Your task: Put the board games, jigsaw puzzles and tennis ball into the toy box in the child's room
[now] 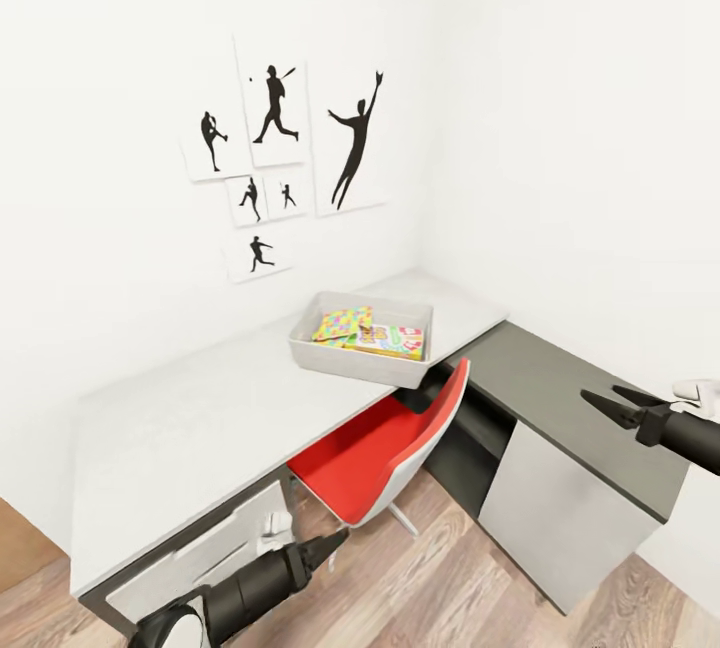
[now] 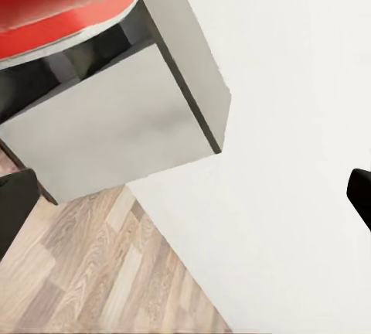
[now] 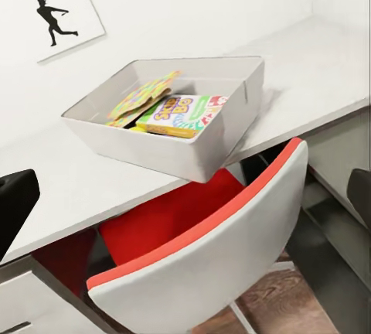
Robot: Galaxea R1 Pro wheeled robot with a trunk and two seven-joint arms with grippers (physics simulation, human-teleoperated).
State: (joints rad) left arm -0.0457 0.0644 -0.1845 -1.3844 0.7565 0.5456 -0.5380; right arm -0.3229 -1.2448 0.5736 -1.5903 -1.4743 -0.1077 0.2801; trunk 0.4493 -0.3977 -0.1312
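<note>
The toy box (image 1: 362,340) sits on the light worktop (image 1: 200,418), at its near edge and overhanging it slightly above the red chair (image 1: 385,448). Inside it lie flat, brightly printed boxes: a yellow-green patterned one (image 1: 343,323) towards the left and another with a white and red cover (image 1: 392,339) beside it on the right, the two overlapping. In the right wrist view they look stacked on at least one more flat item, but the exact count inside cannot be told, nor which are board games and which are jigsaw puzzles. No tennis ball can be made out in the box.

The rest of the light worktop around the box looks bare, and so does the dark worktop (image 1: 560,398) to the right. By that, the table's toys seem largely gathered already. The likely remainder is whatever is not yet in the box, perhaps the ball or a game from the bed.

The right gripper (image 1: 612,401) hangs over the dark worktop with its fingers spread apart and nothing between them. The left gripper (image 1: 330,543) is low by the drawers (image 1: 215,548), near the chair; its fingers stand parted in the left wrist view, also empty.
</note>
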